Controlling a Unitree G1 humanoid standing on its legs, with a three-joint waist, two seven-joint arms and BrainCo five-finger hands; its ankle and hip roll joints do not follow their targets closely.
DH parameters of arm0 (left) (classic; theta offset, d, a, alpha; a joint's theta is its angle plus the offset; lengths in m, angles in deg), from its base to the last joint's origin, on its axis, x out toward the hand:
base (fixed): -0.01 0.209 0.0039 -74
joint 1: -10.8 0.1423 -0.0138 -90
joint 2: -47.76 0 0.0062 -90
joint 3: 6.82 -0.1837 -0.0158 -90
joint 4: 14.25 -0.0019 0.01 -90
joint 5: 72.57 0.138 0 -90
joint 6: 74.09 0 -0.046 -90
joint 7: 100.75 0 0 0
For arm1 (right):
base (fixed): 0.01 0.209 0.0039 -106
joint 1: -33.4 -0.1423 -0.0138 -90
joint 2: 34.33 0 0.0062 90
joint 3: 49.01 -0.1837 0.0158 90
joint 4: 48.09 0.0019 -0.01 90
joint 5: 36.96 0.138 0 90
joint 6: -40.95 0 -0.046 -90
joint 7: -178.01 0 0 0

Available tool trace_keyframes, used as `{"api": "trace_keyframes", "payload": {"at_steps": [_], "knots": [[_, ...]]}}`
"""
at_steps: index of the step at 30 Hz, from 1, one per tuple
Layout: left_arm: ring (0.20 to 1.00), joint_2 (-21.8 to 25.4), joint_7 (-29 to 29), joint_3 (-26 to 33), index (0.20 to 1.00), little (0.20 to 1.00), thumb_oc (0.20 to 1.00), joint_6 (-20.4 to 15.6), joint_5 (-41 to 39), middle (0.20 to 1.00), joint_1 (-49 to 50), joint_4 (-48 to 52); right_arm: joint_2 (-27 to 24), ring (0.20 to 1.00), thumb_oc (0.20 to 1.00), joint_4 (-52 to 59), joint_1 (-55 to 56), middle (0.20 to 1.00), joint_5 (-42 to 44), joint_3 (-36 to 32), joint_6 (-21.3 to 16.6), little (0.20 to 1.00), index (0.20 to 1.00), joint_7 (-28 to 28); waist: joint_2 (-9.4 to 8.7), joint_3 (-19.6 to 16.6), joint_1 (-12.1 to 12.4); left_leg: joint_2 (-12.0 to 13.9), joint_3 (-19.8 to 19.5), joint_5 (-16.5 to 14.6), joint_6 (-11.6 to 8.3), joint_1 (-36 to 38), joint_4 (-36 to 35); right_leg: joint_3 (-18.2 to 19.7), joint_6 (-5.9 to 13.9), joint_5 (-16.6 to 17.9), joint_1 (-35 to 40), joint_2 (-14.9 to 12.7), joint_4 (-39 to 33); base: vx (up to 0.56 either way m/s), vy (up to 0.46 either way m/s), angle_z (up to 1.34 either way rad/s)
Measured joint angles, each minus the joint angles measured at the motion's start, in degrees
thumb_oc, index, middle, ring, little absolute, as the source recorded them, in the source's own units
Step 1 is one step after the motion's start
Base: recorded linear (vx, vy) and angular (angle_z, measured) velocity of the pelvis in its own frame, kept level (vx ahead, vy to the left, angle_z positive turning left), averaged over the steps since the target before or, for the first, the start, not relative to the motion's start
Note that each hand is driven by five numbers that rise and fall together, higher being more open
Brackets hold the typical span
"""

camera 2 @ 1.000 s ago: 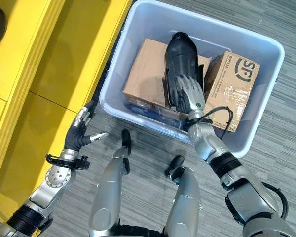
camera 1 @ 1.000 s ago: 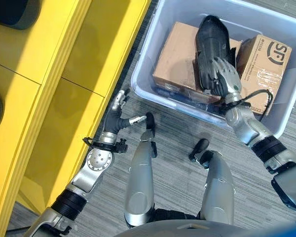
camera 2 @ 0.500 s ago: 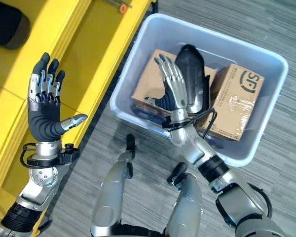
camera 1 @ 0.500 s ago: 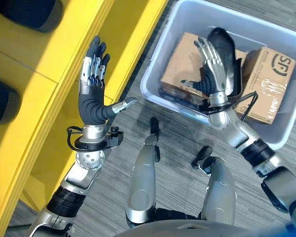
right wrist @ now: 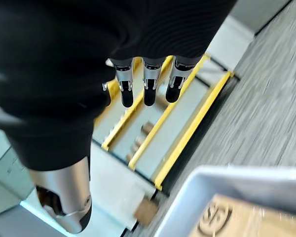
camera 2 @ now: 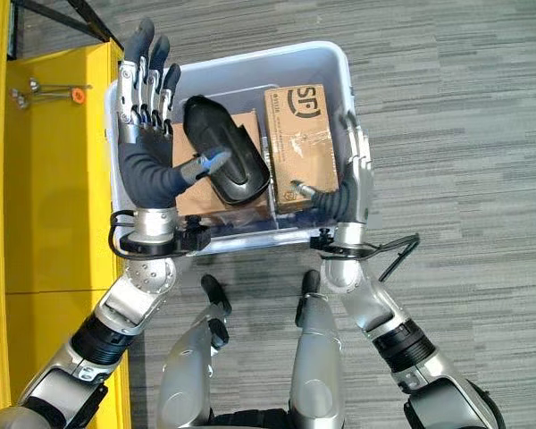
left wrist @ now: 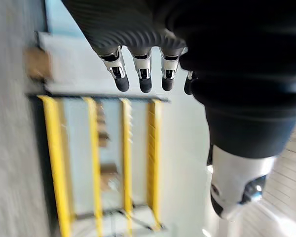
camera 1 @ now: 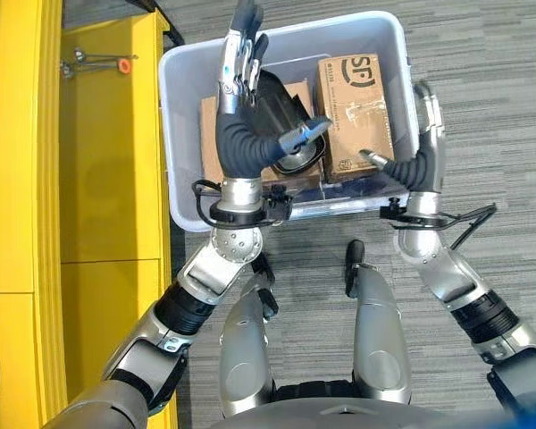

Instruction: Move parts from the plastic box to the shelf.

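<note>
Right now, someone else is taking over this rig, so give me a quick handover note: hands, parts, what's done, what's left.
Left hand: open, fingers straight, raised over the left side of the plastic box, holding nothing.
Right hand: open, fingers straight, by the box's right side, holding nothing.
Parts: the black part lies in the box on a flat cardboard box; a second cardboard box sits beside it to the right.
Shelf: yellow, on the robot's left.
Done: no part is in a hand.
Left: grasp a part, lift it out, set it on the shelf, then the others.
</note>
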Motion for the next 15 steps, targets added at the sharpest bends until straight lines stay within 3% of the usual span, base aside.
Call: {"api": "trace_keyframes", "payload": {"at_steps": [4,6,8,15], "knots": [[1.0,-3.8,9.6,1.3,1.0,1.0,1.0,5.6,-2.1,1.0,-0.2,-5.4,0.2,1.0,1.0,1.6,-0.8,1.0,-0.1,-1.2,0.6,1.0,1.0,1.7,-0.07,0.0,-0.1,0.1,0.9,-0.1,-0.14,-0.3,0.0,0.9,-0.05,0.0,-1.3,0.1,0.4,-0.01,-0.058,-0.11],[1.0,-4.9,12.6,1.8,1.0,1.0,1.0,6.9,-2.3,1.0,-0.2,-6.2,0.2,1.0,1.0,1.6,-0.8,1.0,-0.1,-1.2,1.1,1.0,1.0,2.2,-0.1,0.1,-0.1,0.1,0.9,-0.1,-0.17,-0.6,0.0,0.9,-0.13,0.0,-1.6,0.2,0.6,-0.02,-0.073,-0.01],[1.0,-6.2,19.6,2.9,1.0,1.0,1.0,8.6,-2.2,1.0,0.0,-6.8,0.3,1.0,1.0,1.5,-0.2,1.0,-0.1,-1.3,1.8,1.0,1.0,2.8,-0.44,0.3,0.0,0.3,0.9,0.1,-0.37,-1.0,-0.3,0.8,-0.28,-0.1,-2.4,0.4,0.8,-0.02,-0.102,-0.02],[1.0,-8.7,31.9,7.2,1.0,1.0,1.0,11.4,-1.1,1.0,1.9,-9.1,0.7,1.0,1.0,1.5,-0.3,1.0,-0.1,-1.4,3.3,1.0,1.0,2.1,-2.21,0.9,0.3,1.2,0.5,0.8,-0.63,-2.8,-1.0,0.1,-0.55,-0.2,-3.9,1.3,0.6,-0.03,-0.093,0.0]]}}
